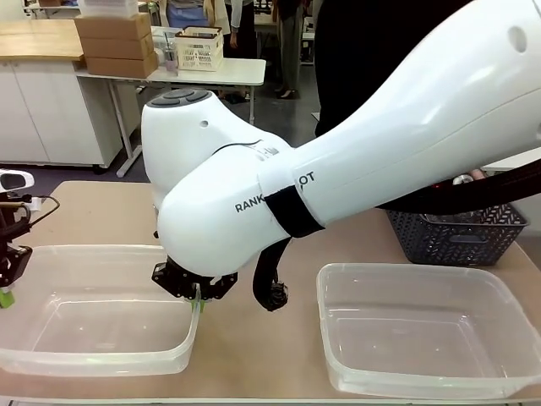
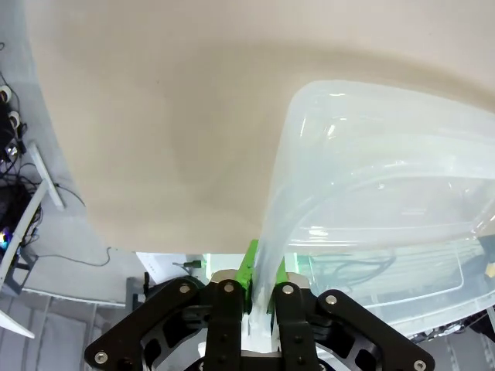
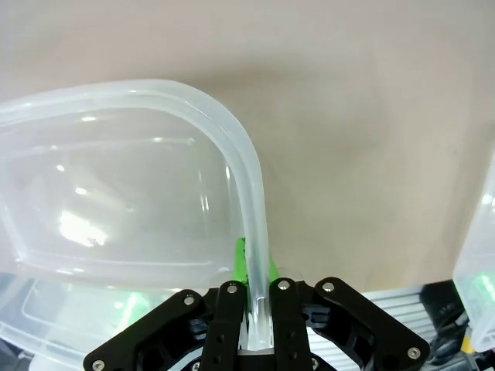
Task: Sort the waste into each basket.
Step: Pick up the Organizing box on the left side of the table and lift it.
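Observation:
Two clear baskets stand on the tan table: the left basket and the right basket. My right arm reaches across the middle, and my right gripper is shut on the left basket's right rim. In the right wrist view the rim runs down between the right gripper's green pads. At the far left, my left gripper is shut on the same basket's left rim. The left wrist view has my left gripper clamped on that clear wall. Some waste is in view in the dark basket at the back right.
A dark grey lattice basket stands at the back right behind the right basket. A person in black stands across the table, and my right arm's black cable cover runs over the dark basket. The second clear tub's edge shows in the right wrist view.

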